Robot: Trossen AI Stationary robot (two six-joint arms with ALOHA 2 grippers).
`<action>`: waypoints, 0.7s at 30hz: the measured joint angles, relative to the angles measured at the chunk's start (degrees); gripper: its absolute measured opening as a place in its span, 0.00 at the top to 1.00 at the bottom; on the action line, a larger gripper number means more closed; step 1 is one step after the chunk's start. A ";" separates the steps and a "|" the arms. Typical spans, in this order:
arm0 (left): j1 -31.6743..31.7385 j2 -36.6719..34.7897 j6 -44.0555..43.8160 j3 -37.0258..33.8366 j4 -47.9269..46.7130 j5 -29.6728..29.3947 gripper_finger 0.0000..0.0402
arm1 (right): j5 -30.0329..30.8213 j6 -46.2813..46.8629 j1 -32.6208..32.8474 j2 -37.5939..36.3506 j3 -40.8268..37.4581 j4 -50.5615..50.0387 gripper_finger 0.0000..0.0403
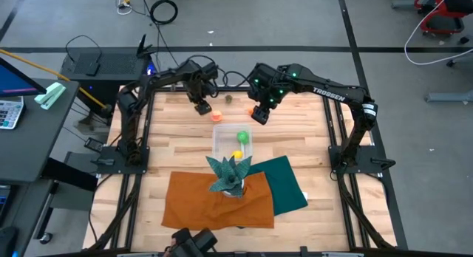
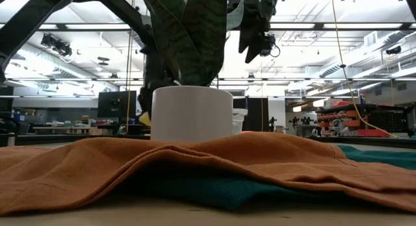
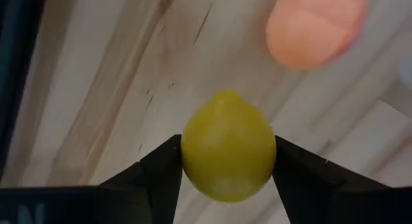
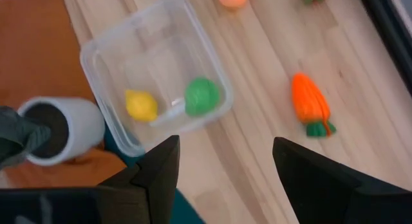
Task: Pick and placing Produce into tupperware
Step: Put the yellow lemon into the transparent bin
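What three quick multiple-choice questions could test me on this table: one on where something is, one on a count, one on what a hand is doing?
1. Where is the toy carrot?
A. on the bare wood beside the clear container
B. inside the container
C. on the orange cloth

2. How many produce pieces lie in the container?
A. none
B. two
C. four

3. What is the left hand doing?
A. hanging open
B. gripping a yellow-green lemon-like fruit
C. gripping the white pot

Answers:
1. A, the right wrist view shows the carrot on the wood outside the container.
2. B, a yellow piece and a green piece lie inside.
3. B, the left wrist view shows both fingers pressed against the fruit's sides.
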 joint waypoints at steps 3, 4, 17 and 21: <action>0.16 -1.10 -0.02 2.19 -2.52 1.24 0.44 | 1.42 -0.46 -0.38 0.00 0.00 -2.96 0.47; 0.02 -1.32 -0.02 3.10 -3.29 1.71 0.44 | 1.93 -0.59 -0.49 0.00 0.00 -4.00 0.47; -7.35 -1.34 -0.02 15.81 -11.32 5.72 0.44 | 9.19 -1.33 -5.97 -8.53 -0.07 -7.88 0.48; -10.70 -1.34 -1.59 17.51 -11.47 5.97 0.47 | 12.17 -0.59 -9.35 -14.01 -0.07 -8.13 0.49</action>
